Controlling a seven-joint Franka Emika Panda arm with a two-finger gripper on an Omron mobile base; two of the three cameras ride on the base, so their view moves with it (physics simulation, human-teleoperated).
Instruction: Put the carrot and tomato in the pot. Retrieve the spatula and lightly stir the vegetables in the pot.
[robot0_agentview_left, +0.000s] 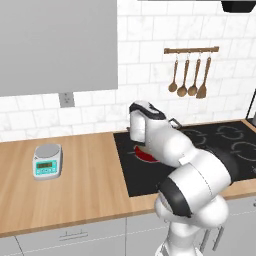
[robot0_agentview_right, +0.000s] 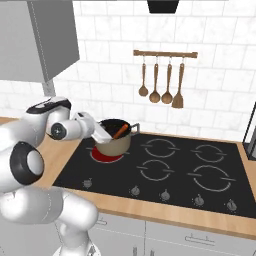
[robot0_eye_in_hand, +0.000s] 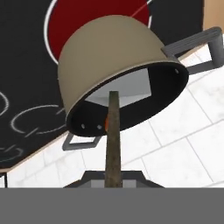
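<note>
The tan pot (robot0_eye_in_hand: 103, 52) stands on the glowing red burner (robot0_eye_in_hand: 78, 17) at the cooktop's back left, dark inside, with grey side handles (robot0_eye_in_hand: 205, 48). My gripper (robot0_eye_in_hand: 113, 181) is shut on the spatula's thin dark handle (robot0_eye_in_hand: 113, 140), and the grey squarish blade (robot0_eye_in_hand: 127, 87) reaches inside the pot. A bit of the orange carrot (robot0_eye_in_hand: 106, 118) shows in the pot beside the handle. From the right base view, the gripper (robot0_agentview_right: 103, 134) sits at the left rim of the pot (robot0_agentview_right: 115, 144), and the carrot (robot0_agentview_right: 120, 131) leans inside. The arm hides most of the pot in the left base view.
A rail with wooden spoons and a wooden spatula (robot0_agentview_right: 161, 82) hangs on the tiled wall right behind the pot. A black cooktop (robot0_agentview_right: 175, 170) stretches to the right. A small kitchen scale (robot0_agentview_left: 47, 161) sits on the wooden counter (robot0_agentview_left: 75, 190) to the left.
</note>
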